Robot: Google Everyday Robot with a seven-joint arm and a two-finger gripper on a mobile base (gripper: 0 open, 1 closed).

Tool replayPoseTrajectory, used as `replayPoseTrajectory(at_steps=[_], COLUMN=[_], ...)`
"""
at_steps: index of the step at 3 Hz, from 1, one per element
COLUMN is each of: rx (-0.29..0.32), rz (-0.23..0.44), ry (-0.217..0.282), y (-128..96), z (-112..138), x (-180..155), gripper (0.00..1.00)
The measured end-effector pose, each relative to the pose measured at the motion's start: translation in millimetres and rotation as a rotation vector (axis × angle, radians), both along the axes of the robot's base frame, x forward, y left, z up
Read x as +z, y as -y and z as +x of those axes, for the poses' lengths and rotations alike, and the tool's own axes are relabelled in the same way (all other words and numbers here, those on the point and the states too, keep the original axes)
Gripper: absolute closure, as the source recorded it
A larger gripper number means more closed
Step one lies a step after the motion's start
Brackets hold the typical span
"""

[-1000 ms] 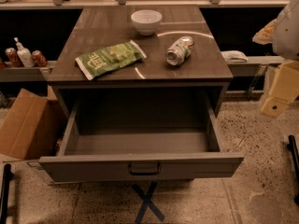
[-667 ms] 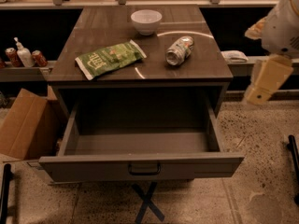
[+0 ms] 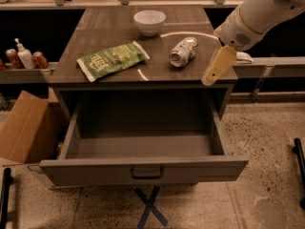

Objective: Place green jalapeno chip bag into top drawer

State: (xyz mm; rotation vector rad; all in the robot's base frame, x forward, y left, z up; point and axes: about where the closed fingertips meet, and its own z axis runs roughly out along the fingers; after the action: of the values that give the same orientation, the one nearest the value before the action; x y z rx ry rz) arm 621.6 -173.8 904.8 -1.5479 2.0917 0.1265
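A white bowl (image 3: 149, 22) and crushed can (image 3: 183, 51) sit on the tabletop (image 3: 107, 32), the can near the end effector (image 3: 215, 70); cardboard box (image 3: 26, 128) below.

Glossy foil bag (image 3: 112, 60); matt plastic claw (image 3: 213, 74) over right tabletop (image 3: 107, 30) edge.

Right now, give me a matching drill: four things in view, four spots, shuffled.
Things:
1 chip bag
2 bowl
3 can
4 gripper

Spots:
A back centre of the tabletop
B above the tabletop's right front corner
C lying flat, front left
D on its side, right of centre

Pairs: 1-C, 2-A, 3-D, 4-B
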Motion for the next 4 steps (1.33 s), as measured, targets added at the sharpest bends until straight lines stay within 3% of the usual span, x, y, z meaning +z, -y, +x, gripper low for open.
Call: replayPoseTrajectory(at_steps=[1,2,3,4], rx=[0.000,0.038,0.087,0.119], rz=[0.000,0.011,0.052,0.090], ry=[0.000,0.034,0.071,0.069], y=[-0.1,-16.4,-45.4,-71.4], z=[-0.1,21.9,57.7,81.1], x=[0.1,3.2,4.2,-3.4], gripper=[0.00,0.00,0.00,0.00])
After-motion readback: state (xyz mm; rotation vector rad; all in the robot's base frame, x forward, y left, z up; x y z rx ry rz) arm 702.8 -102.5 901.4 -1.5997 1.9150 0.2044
